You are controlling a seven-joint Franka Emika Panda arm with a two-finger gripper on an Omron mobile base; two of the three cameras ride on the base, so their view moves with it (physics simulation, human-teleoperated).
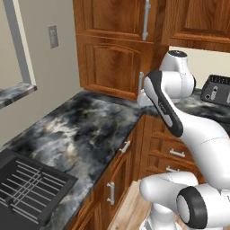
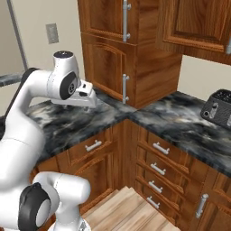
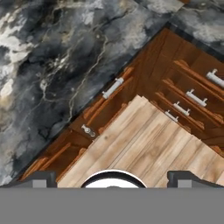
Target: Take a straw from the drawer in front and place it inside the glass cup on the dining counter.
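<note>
Arm raised over the kitchen corner, fingers spread wide and holding nothing.

The marbled black-grey-white tabletop (image 1: 85, 130) wraps the corner beneath reddish-brown wall cabinets (image 2: 122, 49) with vertical silver handles. Below it run base cabinets; in the hand view a drawer (image 3: 114, 89) with a short silver pull sits shut just under the stone edge, reddish-brown wood like its neighbours, with a stack of more drawers (image 3: 192, 98) on the adjoining side. Pale plank floor (image 3: 144, 144) lies beneath. The fingers (image 3: 113, 177) hang high above floor and drawer, well apart from both.
</note>
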